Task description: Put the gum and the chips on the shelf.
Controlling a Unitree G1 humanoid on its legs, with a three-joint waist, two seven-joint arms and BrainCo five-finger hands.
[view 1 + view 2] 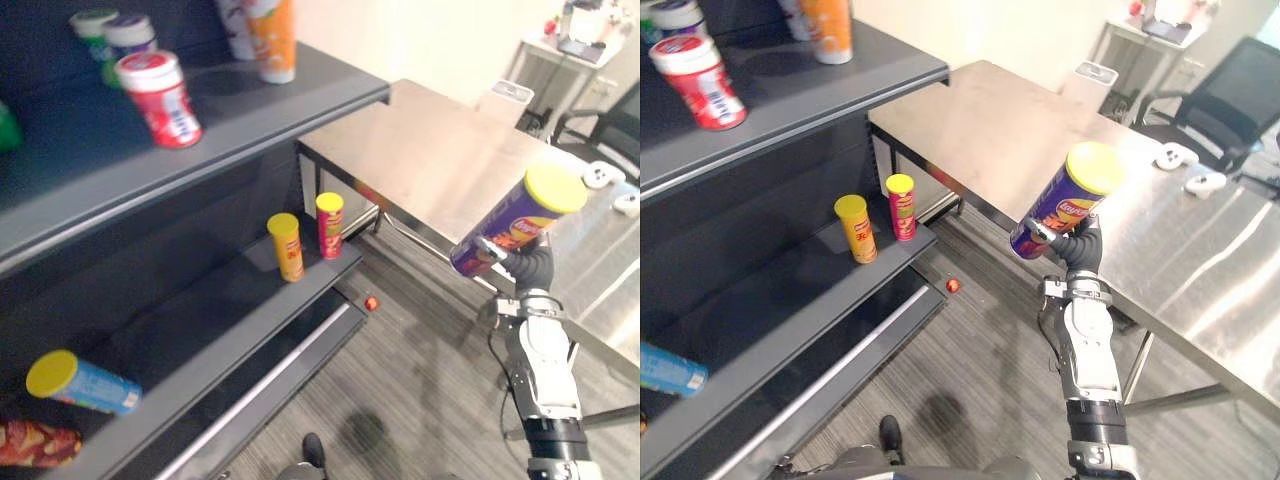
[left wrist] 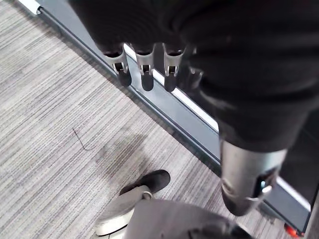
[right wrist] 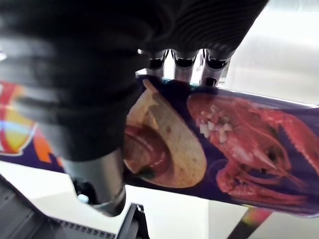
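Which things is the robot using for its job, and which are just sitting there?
For the job: purple chips can, held in the right hand; dark shelf; red gum jar already on it.

Just lying about: steel table; white controllers; office chair; small orange ball on the floor.

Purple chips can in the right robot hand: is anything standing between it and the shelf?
Nothing visible does. The purple chips can, held in the right robot hand, faces the shelf across open floor. The table lies beside that path; a yellow can and a red can stand on the lower board's end.
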